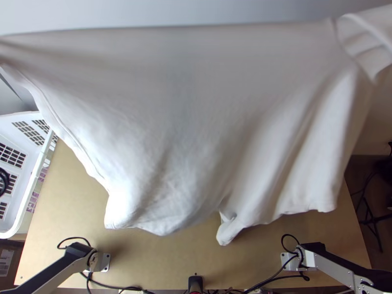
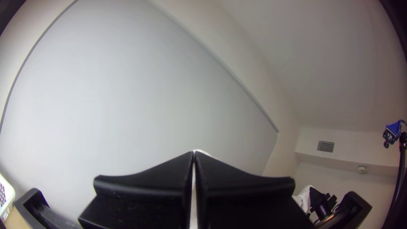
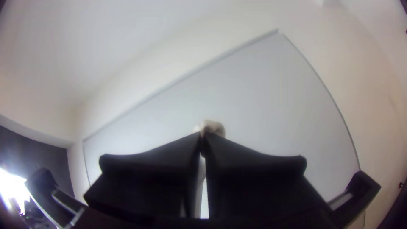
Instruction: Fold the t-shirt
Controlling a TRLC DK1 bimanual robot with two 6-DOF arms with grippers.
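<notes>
1. Hangs nearest the camera as a big off-white t-shirt [image 1: 196, 112], raised above the worktop [image 1: 73, 196] and hiding its far edge.
2. Runs nearly straight along the top, drawn taut from side to side, then drops in soft, broad folds.
3. Looks unfolded yet not flat: smooth through the upper middle, more rumpled toward the worktop's near edge.
4. Shows a seam sloping down by the worktop's left edge, and a loose sleeve [image 1: 365, 39] spreading out at the upper right, past the worktop's right edge.
5. Ends in a wavy lower line, with a drooping corner toward the near left corner and a small curled bit right of the middle.
6. Pinched by the closed fingers of the left gripper [image 2: 194, 153], with pale cloth between them.
7. Clamped likewise in the closed fingers of the right gripper [image 3: 202, 135], bunched into a small knob at the tips.
8. Flanked at the worktop's left edge by a white slotted basket [image 1: 30, 183].
</notes>
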